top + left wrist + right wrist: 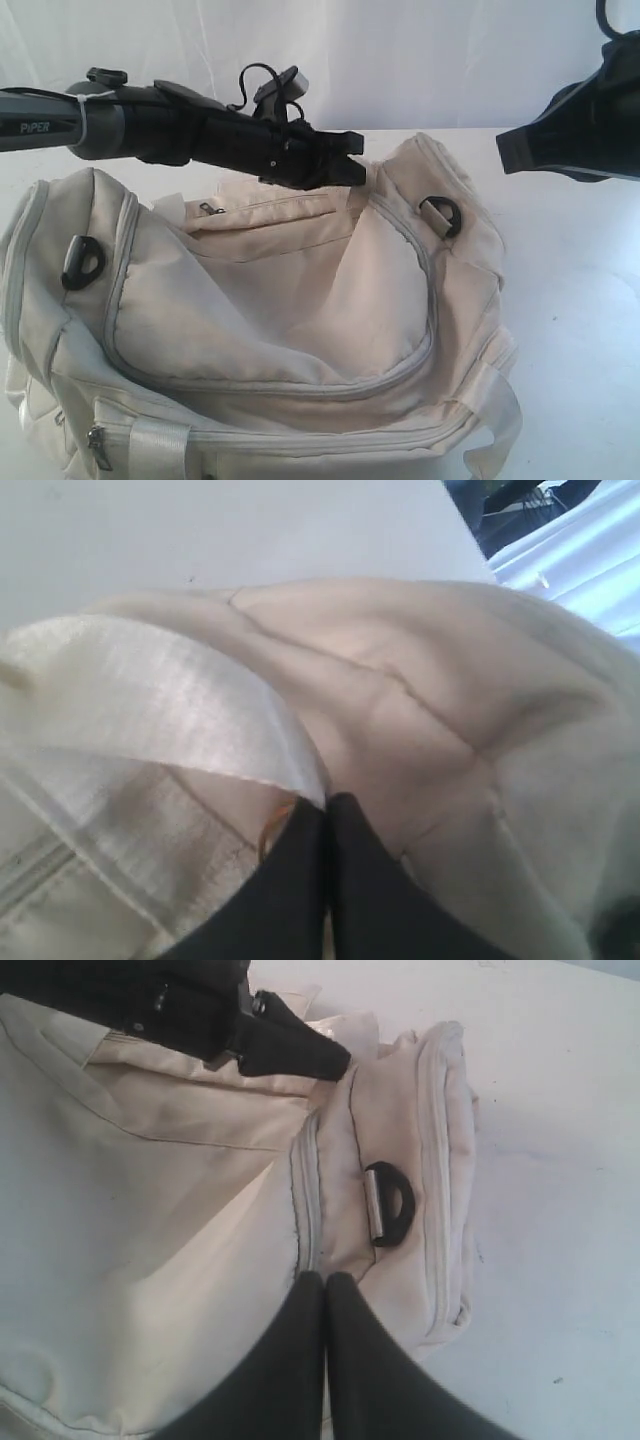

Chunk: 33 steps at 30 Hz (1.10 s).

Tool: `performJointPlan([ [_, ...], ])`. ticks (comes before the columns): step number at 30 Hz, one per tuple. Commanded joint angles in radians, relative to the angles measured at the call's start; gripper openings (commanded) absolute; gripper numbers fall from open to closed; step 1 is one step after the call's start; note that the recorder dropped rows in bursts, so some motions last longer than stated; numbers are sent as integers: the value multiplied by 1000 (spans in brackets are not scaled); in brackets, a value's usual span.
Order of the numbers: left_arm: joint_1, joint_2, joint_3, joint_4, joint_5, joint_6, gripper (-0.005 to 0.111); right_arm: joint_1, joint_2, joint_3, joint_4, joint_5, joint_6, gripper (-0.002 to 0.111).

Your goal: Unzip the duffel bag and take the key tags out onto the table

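Note:
The cream duffel bag (250, 300) lies on the white table (585, 310), its curved grey zipper (430, 300) closed along the top panel. My left gripper (352, 162) reaches across to the bag's far side, near the right end. In the left wrist view the left gripper (326, 802) is shut, its tips against the edge of a pale webbing strap (150, 700); I cannot tell if it pinches fabric. My right gripper (505, 150) hangs shut above the table to the right. Its wrist view shows the right gripper (325, 1280) over the zipper (305, 1200) and a black D-ring (390, 1203). The key tags are hidden.
A second black D-ring (82, 262) sits on the bag's left end, and a side-pocket zipper pull (97, 445) is near the front. A small orange edge (272, 825) shows beside the left fingers. Bare table (560, 1160) lies right of the bag.

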Motion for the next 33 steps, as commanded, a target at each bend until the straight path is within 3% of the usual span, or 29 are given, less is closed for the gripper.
performJointPlan([
  [1, -1, -85, -47, 31, 60, 33, 0, -1, 0, 5, 6, -5, 4, 0],
  [11, 24, -236, -51, 151, 91, 31, 0, -1, 33, 5, 6, -14, 4, 0],
  [19, 27, -251, -51, 192, 176, 31, 0, -1, 179, -11, 21, -142, 4, 0],
  [27, 27, -272, -51, 200, 189, 58, 0, -19, 396, -237, 44, -141, -66, 0],
  [30, 27, -272, -51, 200, 182, 58, 0, -69, 483, -357, 142, -81, -158, 0],
  [33, 27, -272, -51, 200, 182, 58, 0, -147, 579, -462, 405, 72, -357, 0],
])
